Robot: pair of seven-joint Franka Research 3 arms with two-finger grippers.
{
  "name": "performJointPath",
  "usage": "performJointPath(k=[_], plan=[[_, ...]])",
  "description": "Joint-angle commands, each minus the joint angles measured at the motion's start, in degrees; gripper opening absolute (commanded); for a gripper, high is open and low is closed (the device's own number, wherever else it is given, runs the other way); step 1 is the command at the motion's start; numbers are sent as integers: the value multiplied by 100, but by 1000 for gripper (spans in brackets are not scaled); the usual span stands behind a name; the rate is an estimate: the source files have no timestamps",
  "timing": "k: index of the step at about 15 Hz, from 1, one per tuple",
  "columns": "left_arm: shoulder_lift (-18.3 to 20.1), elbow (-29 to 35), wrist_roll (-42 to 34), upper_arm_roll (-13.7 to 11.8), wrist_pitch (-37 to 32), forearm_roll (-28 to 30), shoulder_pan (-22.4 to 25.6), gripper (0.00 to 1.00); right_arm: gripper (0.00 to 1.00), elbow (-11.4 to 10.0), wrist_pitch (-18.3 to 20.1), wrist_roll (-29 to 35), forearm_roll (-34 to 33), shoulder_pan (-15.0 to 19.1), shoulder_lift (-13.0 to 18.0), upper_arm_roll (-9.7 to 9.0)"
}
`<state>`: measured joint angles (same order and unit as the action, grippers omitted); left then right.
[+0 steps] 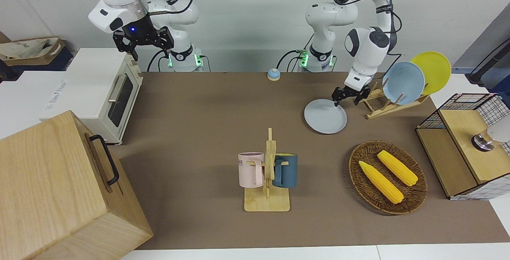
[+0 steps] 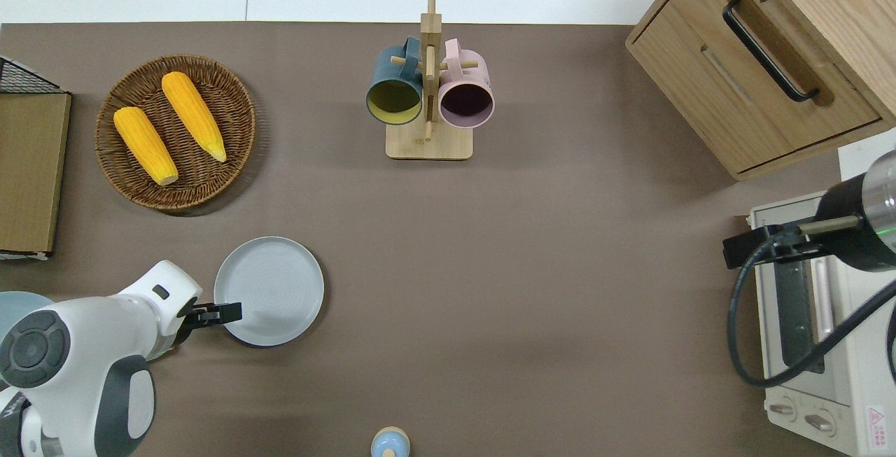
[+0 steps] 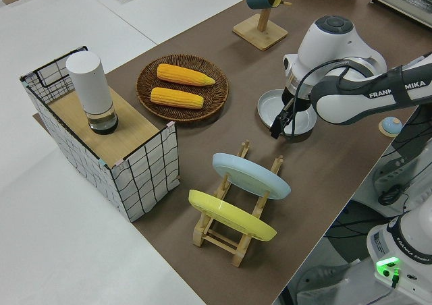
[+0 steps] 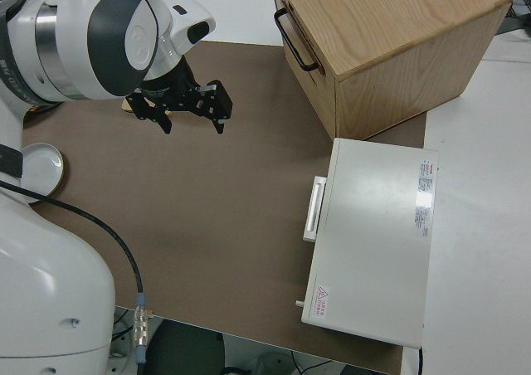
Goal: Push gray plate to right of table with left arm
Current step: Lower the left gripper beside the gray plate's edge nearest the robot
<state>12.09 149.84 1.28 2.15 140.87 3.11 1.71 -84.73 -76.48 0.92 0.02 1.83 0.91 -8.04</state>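
The gray plate [image 1: 325, 116] lies flat on the brown table [image 1: 199, 132], between the wicker basket and the robots; it also shows in the overhead view [image 2: 273, 289] and the left side view [image 3: 289, 111]. My left gripper [image 1: 346, 100] is low at the plate's rim on the left arm's end, on the part nearest the robots. It is open and empty, with one finger over the rim and the other outside it [image 2: 215, 314] [image 3: 278, 126]. I cannot tell if it touches the plate. My right gripper [image 1: 143, 43] is open and parked.
A wooden dish rack [image 1: 384, 106] with a sky-blue plate [image 1: 403, 83] and a yellow plate [image 1: 432, 71] stands just beside the left gripper. The wicker basket [image 1: 388, 176] holds two corn cobs. A mug rack [image 1: 267, 172], small bell [image 1: 273, 74], toaster oven [image 1: 99, 88], wooden cabinet [image 1: 59, 188] and wire crate [image 1: 466, 144] also stand here.
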Motion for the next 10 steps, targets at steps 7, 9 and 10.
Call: performJointPath(k=[7, 9, 10], plan=[[-497, 143, 12, -110, 766, 67, -162, 862, 983, 53, 90, 66, 25, 107, 14, -93], [-497, 134, 187, -119, 757, 93, -162, 545, 983, 53, 90, 66, 25, 107, 14, -93], [-506, 116, 327, -110, 749, 102, -179, 334, 983, 53, 90, 66, 25, 107, 14, -93]])
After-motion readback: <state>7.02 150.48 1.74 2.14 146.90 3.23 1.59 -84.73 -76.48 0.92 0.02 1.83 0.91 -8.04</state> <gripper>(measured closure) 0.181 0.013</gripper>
